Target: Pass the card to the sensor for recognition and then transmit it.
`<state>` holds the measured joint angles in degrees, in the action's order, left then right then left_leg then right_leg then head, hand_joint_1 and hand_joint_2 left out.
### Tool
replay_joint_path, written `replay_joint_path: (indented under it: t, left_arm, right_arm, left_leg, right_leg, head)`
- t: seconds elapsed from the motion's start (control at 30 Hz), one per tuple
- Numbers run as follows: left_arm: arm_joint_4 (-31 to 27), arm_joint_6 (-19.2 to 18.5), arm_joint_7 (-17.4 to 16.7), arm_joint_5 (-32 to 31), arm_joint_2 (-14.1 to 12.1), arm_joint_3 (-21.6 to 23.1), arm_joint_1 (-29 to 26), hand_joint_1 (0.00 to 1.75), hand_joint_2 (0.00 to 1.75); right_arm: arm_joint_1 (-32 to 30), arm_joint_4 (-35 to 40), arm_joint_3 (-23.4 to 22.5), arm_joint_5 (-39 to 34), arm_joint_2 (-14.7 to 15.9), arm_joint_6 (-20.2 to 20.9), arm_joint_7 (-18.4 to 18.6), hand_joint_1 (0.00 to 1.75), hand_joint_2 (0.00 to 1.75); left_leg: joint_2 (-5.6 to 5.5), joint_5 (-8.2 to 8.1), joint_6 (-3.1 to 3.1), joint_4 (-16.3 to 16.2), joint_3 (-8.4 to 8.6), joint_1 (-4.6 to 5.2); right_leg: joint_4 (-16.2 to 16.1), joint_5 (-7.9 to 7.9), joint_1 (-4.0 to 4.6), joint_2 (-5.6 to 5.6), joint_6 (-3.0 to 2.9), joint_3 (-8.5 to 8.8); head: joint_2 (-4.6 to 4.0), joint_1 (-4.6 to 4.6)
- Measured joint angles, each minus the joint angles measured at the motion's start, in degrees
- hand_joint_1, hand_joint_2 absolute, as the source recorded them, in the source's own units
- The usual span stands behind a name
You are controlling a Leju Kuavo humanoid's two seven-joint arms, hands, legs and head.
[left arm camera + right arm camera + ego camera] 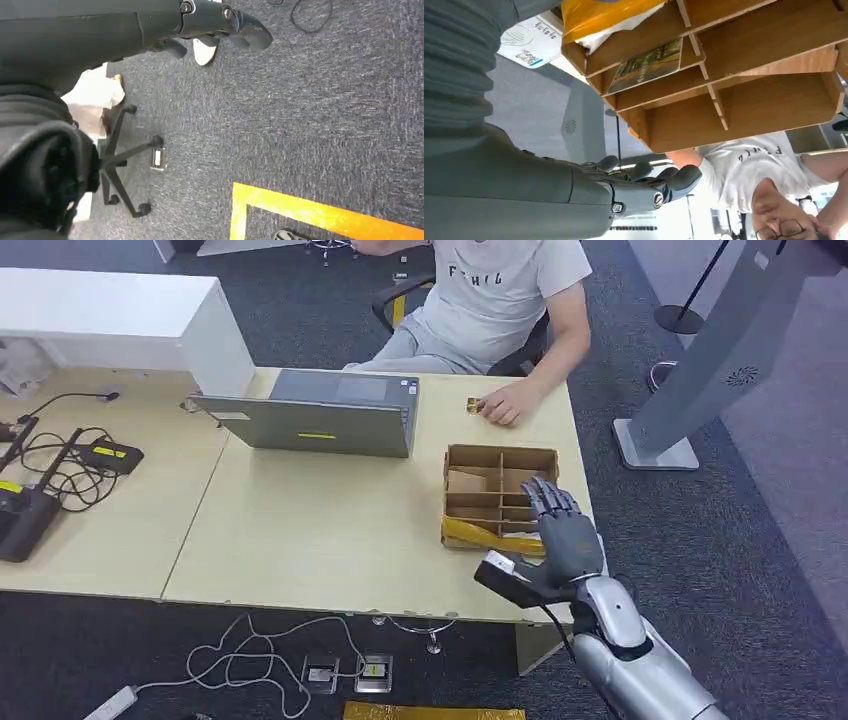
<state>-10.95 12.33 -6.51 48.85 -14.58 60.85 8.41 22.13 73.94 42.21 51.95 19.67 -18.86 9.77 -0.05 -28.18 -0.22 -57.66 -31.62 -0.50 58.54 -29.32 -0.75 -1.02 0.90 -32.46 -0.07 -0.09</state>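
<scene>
Both of my hands hold nothing. Left hand (220, 22) hangs low over the dark carpet (320, 125), its fingers stretched out open, with the base of an office chair (122, 165) and a yellow floor line (320, 212) below it. On the surface (300, 530), going from the left edge, a tangle of black cables (60, 465) lies beside a small black device (20, 520); a grey laptop (320, 415) stands open at the far edge near the middle. A person in a white T-shirt (500, 290) sits behind the far edge and rests a hand (510, 405) on the surface beside a small yellowish object (472, 405). Near the right edge sits the wooden divided box (500, 495), with a yellow strip along its near side. My right hand (565, 530) hovers over that box's near right corner, fingers stretched out and apart. From the wrist I see a card (649, 65) with a greenish picture lying in one of the box's compartments.
</scene>
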Motion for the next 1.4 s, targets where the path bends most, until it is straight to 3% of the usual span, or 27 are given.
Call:
replay_joint_path:
  t: [1.2,1.23,1.27,1.3,1.4]
  left_arm:
    - [0.00,0.20,0.02,0.15,-0.02,1.07,-0.01,0.00,0.00]
    - [0.00,0.20,0.02,0.18,-0.02,1.07,-0.01,0.00,0.00]
    - [0.00,0.22,0.00,0.17,-0.02,1.09,-0.01,0.00,0.00]
    - [0.00,0.24,0.00,0.18,-0.02,1.09,-0.01,0.00,0.00]
    - [0.00,0.28,-0.04,0.22,-0.02,1.09,-0.01,0.00,0.00]
  right_arm:
    - [2.90,-6.45,-0.39,0.79,-2.45,1.46,-0.11,0.00,1.75]
    - [2.90,-6.60,-0.39,0.42,-2.49,1.55,-0.13,0.51,1.75]
    - [2.90,-6.71,-0.44,0.11,-2.51,1.66,-0.13,1.57,1.75]
    - [2.91,-6.82,-0.53,-0.13,-2.54,1.88,-0.11,1.75,1.75]
    - [2.91,-7.12,-1.60,-0.35,-2.58,2.21,0.24,1.75,1.75]
  left_leg:
    - [0.03,0.00,0.00,0.00,0.01,0.00]
    - [0.03,0.00,0.00,0.00,0.01,0.00]
    - [0.03,0.00,0.00,0.00,0.02,0.00]
    - [0.03,0.00,0.00,0.00,0.01,0.00]
    - [0.03,0.00,0.00,-0.01,0.02,0.00]
  right_leg:
    - [0.00,0.00,0.00,0.04,0.00,-0.01]
    - [0.00,0.00,0.00,0.04,0.00,-0.01]
    - [0.00,0.00,0.00,0.04,0.00,-0.01]
    - [0.00,0.00,0.00,0.04,0.00,-0.01]
    - [0.00,0.00,0.00,0.04,0.00,-0.01]
  head:
    - [0.00,0.00]
    - [0.00,0.00]
    - [0.00,0.00]
    - [0.00,0.00]
    - [0.00,0.02]
